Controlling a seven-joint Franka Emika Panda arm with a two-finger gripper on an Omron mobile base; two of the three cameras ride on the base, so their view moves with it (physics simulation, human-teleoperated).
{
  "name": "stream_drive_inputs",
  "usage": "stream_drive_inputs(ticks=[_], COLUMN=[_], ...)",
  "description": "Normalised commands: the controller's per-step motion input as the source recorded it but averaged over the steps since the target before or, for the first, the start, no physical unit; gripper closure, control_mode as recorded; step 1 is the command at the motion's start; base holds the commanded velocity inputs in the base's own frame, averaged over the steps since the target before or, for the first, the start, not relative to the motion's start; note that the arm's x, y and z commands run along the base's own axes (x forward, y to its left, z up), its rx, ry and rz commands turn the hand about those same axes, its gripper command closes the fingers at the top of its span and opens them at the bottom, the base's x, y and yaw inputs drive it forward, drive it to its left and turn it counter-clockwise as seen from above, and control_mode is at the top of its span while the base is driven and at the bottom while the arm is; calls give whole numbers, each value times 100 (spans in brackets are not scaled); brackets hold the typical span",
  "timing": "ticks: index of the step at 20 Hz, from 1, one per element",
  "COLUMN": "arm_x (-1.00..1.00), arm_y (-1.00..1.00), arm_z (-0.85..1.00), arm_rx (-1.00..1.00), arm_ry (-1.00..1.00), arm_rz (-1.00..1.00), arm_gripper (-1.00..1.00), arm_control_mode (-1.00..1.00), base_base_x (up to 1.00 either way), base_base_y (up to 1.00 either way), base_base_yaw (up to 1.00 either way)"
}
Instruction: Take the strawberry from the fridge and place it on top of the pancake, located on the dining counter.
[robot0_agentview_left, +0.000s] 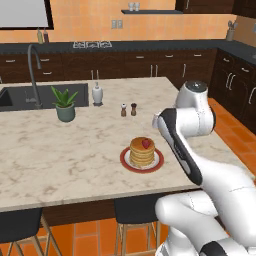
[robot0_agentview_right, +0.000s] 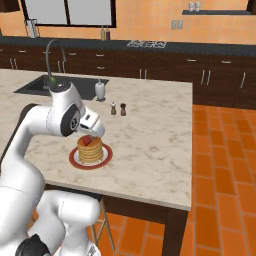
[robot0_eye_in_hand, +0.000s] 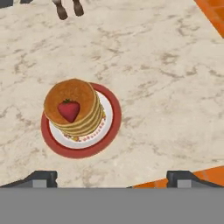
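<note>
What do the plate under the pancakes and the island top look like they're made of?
Plate: looks like glazed ceramic, with a smooth red rim and white centre. Dining counter: looks like polished stone, beige with marbled veining. Both are rendered, so that's by look only.

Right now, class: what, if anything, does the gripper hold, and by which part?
Nothing is held. The gripper is open and empty above the counter, and the strawberry lies free on top of the pancake.

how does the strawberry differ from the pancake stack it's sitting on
The strawberry is bright red; the pancake stack is golden-tan. The strawberry is far smaller, covering only a patch of the pancake's top. The strawberry is one rounded, pointed berry; the pancake is several flat round layers. Both rest on the red-rimmed plate on the dining counter.
</note>
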Motion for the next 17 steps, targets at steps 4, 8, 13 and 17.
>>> stream_drive_inputs(ticks=[4,8,13,17], arm_x=[-54,-49,-65,-68], arm_y=[-44,-21,-1,0], arm_z=[99,76,56,46], arm_rx=[0,0,0,0], arm_ry=[-26,-19,-15,-11], arm_rz=[-7,-2,0,0], arm_gripper=[-100,-100,-100,-100], arm_control_mode=[-100,-100,-100,-100], base_base_x=[0,0,0,0], base_base_y=[0,0,0,0], base_base_yaw=[0,0,0,0])
